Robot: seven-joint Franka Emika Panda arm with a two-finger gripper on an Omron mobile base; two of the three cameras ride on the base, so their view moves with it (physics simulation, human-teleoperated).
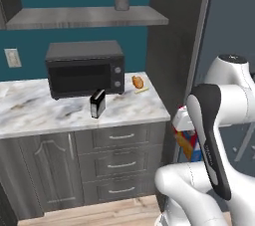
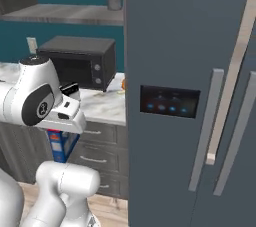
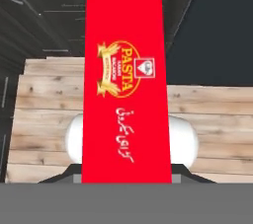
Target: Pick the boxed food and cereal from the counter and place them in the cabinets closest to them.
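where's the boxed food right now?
Held in the shut gripper, off the counter: the boxed food hangs below the hand beside the drawers in the base views, over wood floor in the hand view.

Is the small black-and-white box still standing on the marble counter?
Yes, the cereal stands upright on the counter, just in front of the microwave.

The white-grey veined marble counter [image 1: 35,113] carries a dark boxy microwave [image 1: 84,68] at the back, a small upright black box with a white face [image 1: 97,103] before it (standing free), and an orange food item [image 1: 137,82] near the right end.
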